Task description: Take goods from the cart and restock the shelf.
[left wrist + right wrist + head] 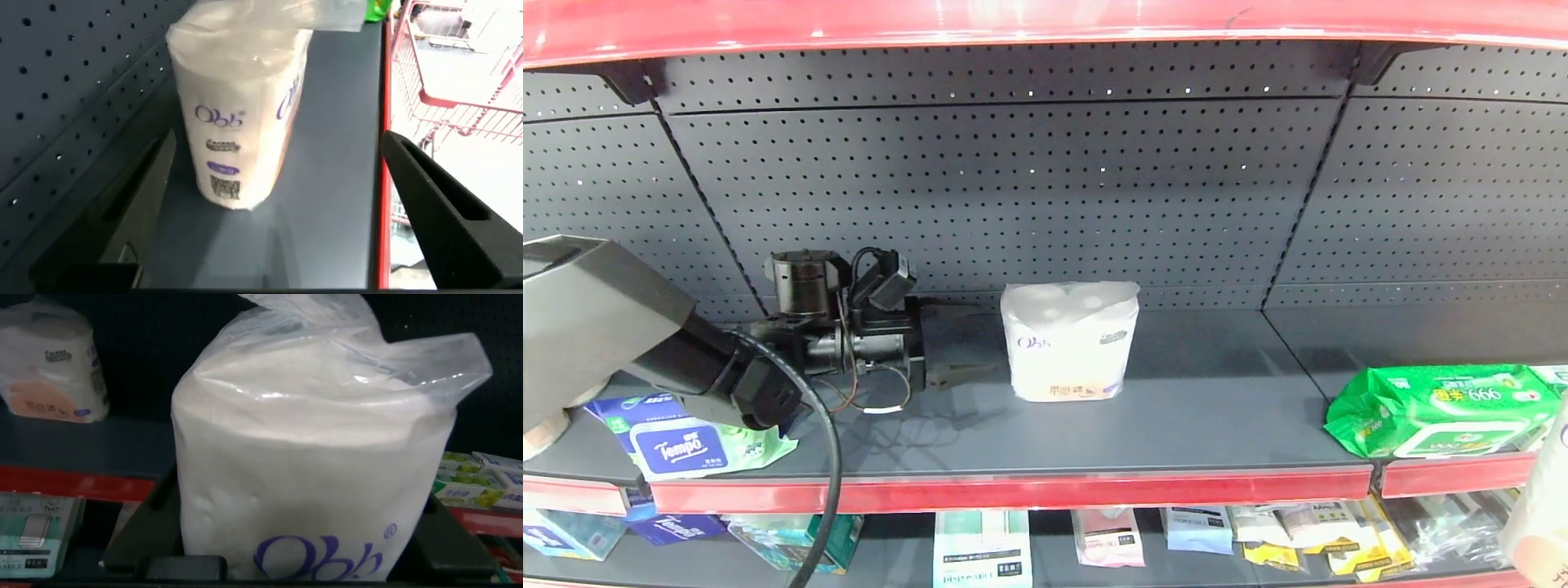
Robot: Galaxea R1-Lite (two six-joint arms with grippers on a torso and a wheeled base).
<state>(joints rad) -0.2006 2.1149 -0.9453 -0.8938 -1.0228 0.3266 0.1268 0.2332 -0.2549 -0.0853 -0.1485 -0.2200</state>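
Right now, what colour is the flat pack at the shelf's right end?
Green flat pack, best in head view.

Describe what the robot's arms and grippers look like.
The left arm has a boxy grey segment, then black joints, with a thick black cable looping below. Its wrist carries a black cylindrical motor, a small camera and thin loose wires. The left gripper has two long, tapering matte-black fingers. The right gripper also has black fingers.
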